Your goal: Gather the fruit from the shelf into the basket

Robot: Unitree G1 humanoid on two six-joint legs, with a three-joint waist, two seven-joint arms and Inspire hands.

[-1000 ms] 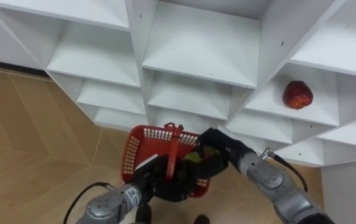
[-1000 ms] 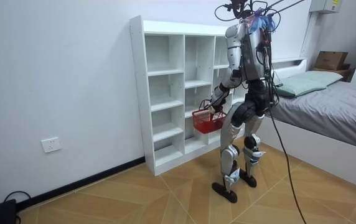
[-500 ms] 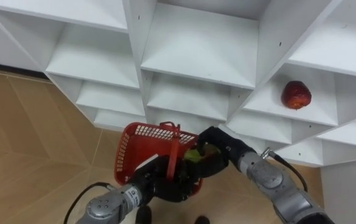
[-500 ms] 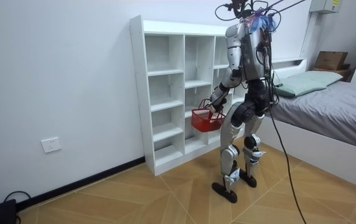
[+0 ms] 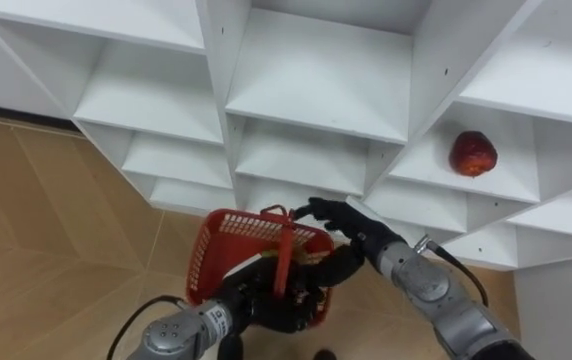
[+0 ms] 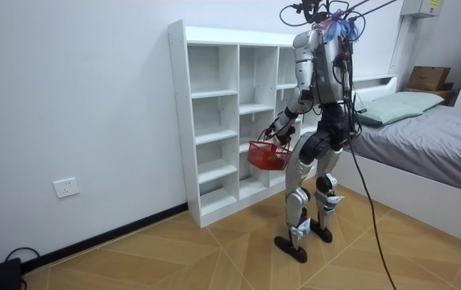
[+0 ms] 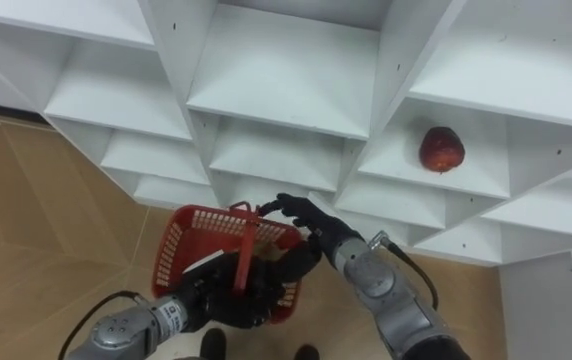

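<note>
Step in hand, by my judgement: putting fruit into the basket, with one apple not yet collected.

My left hand is clamped on the handle of the red basket, held low, near the closet. My right hand hovers over the basket's far right rim, fingers straight and apart, holding nothing. A pale greenish fruit appears to lie in the basket beneath it.

The apple sits alone on a shelf to the right, well apart. It is red, round and slightly mottled.

Next move calls for lifting my right hand to that shelf and closing round the apple.
</note>
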